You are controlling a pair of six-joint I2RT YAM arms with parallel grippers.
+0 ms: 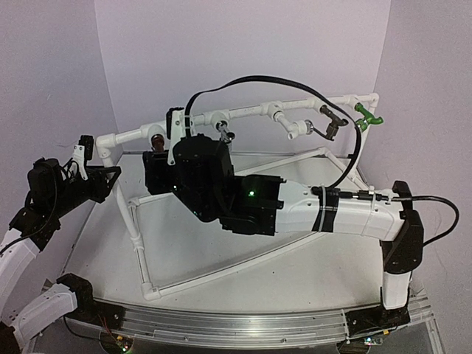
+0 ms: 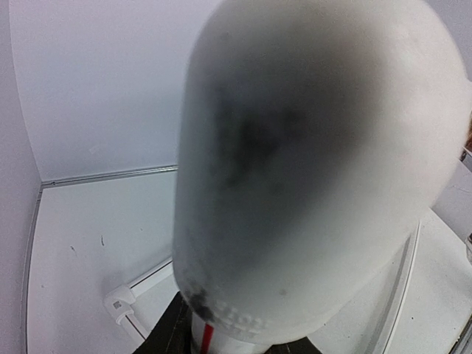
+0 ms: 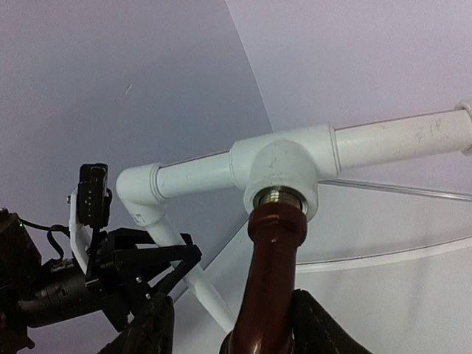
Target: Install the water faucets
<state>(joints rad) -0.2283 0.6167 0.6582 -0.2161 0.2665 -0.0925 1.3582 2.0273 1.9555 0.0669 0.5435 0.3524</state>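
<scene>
- Dark brown faucet (image 3: 269, 280) is sitting closest to the right wrist lens, standing upright with its metal end entering the tee fitting (image 3: 284, 166) from below.
- Right gripper (image 3: 234, 313) is straddling the faucet body with fingers half spread. A gap is showing on one side, so it isn't clamping.
- Left gripper (image 1: 83, 151) is squeezing closed on the white pipe frame (image 2: 317, 162) at its corner, bracing it.
- Handling guess: the faucet is looking rigid, light and glossy, so it's likely slipping under torque. Gripping the thick body below the neck, square to the axis, is looking best. Cross-threading is the risk.
- Green faucet (image 1: 366, 116) and bronze faucet (image 1: 330, 122) are hanging off the top rail, well right.
</scene>
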